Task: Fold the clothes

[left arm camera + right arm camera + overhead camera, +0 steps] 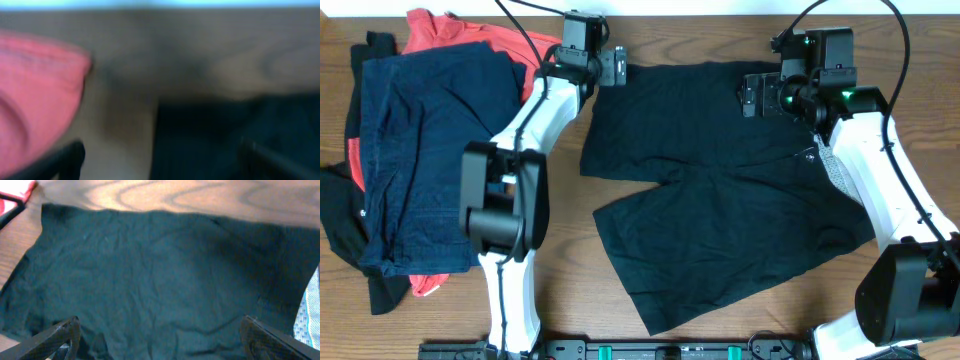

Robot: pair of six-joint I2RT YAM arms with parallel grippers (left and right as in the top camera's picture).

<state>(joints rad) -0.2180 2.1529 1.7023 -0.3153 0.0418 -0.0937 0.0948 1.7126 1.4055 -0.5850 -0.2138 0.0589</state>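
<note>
A plain black garment [710, 190] lies spread flat across the middle of the table; pale mesh lining [835, 170] shows at its right edge. My left gripper [615, 68] is open over its top-left corner; in the blurred left wrist view the black cloth [225, 140] lies between the fingers [160, 160]. My right gripper [752, 98] is open above the garment's top-right part; the right wrist view shows the cloth [160, 270] spread under the open fingers [160, 337], empty. A pile of navy [430, 140], coral-red [450, 35] and black clothes lies at the left.
The table's far edge runs just behind both grippers. Black cables arc over the back of the table. The coral-red garment [35, 90] is close to my left gripper's left side. The arm bases stand at the front edge.
</note>
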